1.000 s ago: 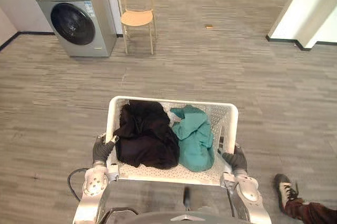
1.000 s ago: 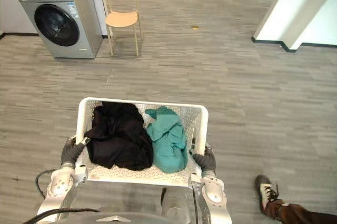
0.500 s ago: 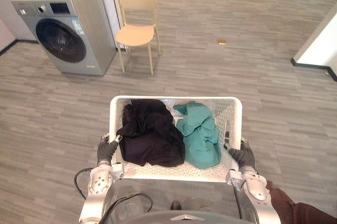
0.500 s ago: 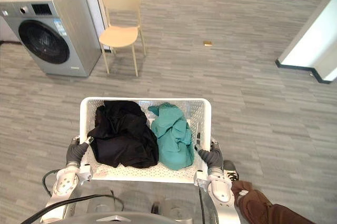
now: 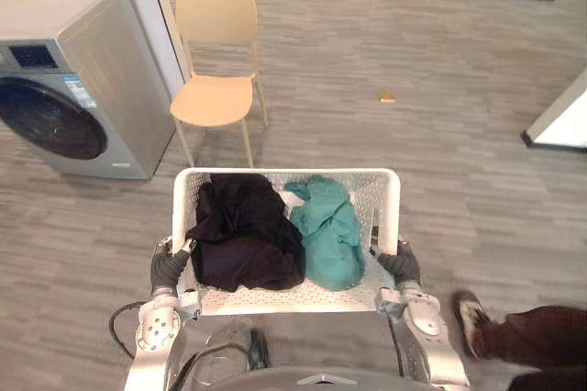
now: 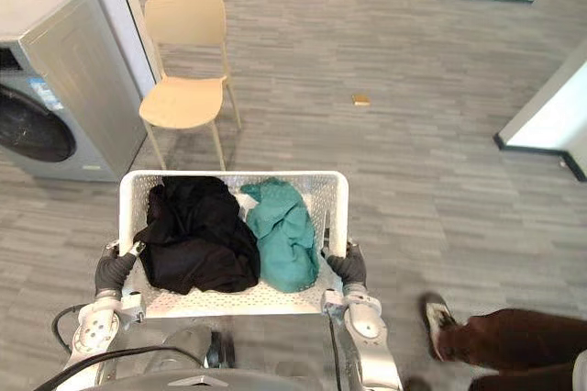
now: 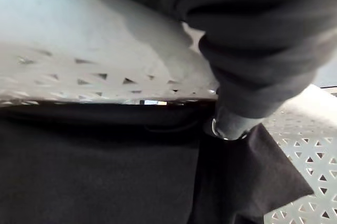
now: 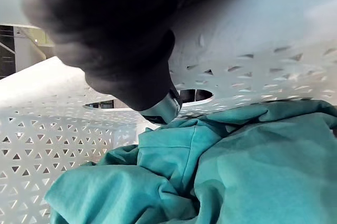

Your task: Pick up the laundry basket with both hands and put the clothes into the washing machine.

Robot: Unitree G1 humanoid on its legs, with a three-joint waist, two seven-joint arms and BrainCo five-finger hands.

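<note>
1. The white perforated laundry basket [image 5: 386,203] is held up off the floor in front of the robot, between both hands.
2. Inside it, a black garment [image 5: 243,235] fills the 9 o'clock half and a teal garment [image 5: 328,230] the 3 o'clock half; the two touch in the middle.
3. The left hand [image 5: 168,269] is clenched on the basket's rim at 8 o'clock, with a finger hooked over the edge against the black cloth.
4. The right hand [image 5: 400,265] is clenched on the rim at 4 o'clock, with a fingertip over the edge by the handle slot, above the teal cloth.
5. On the grey plank floor [image 5: 440,152], a beige chair [image 5: 213,97] stands near the basket at 11 o'clock.
6. A silver washing machine [image 5: 73,79] stands just beside the chair at 10 o'clock, door closed.
7. A small brown object [image 5: 387,96] lies at 1 o'clock, well apart.
8. A person's leg [image 5: 532,331] and shoe [image 5: 470,318] are at 4 o'clock.
</note>
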